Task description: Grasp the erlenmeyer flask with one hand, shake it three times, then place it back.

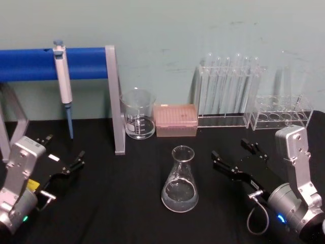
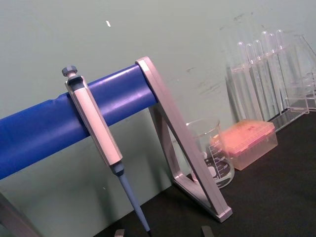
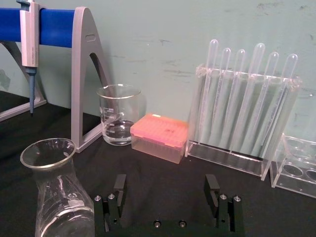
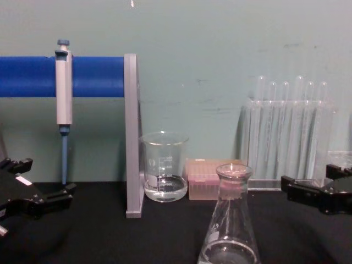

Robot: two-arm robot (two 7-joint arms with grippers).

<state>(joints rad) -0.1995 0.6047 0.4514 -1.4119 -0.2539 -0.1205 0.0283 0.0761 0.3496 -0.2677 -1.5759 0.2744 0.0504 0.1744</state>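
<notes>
My left gripper [image 1: 63, 155] sits low at the left of the table [image 1: 127, 203], jaws apart, holding nothing, well clear of the work. At centre, the erlenmeyer flask [image 1: 180, 180] stands upright on the black surface, in front of the beaker [image 1: 138, 114] and the pink tip box [image 1: 175, 120], touching neither. I judge it rigid, fragile and slick glass, light apart from the shallow liquid in its base, which will slosh when shaken. The neck below the flared rim looks the safest hold; the sloped walls would let the jaws slide. My right gripper [image 1: 238, 155] is just beside the flask, jaws wide apart, empty.
</notes>
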